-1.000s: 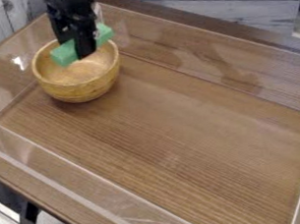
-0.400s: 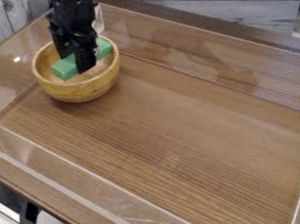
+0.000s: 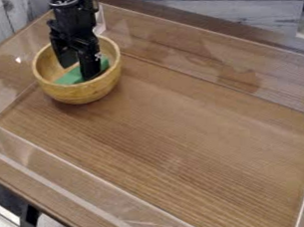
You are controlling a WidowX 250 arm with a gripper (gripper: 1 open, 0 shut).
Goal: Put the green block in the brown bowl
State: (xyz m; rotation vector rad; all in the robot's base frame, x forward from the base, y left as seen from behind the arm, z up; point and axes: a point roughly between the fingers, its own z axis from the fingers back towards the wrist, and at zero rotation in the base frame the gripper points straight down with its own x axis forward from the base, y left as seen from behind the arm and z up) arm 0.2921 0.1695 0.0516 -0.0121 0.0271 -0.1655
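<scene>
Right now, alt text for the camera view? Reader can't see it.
A black robot gripper points down into a round brown wooden bowl at the upper left of a wooden table, jaws open. A green block lies inside the bowl under the gripper. A clear barrier runs along the table's near edge.

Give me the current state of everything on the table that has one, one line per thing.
gripper: open, pointing down inside the bowl.
green block: lying in the bowl, released.
brown bowl: upright on the table, holding the block.
</scene>
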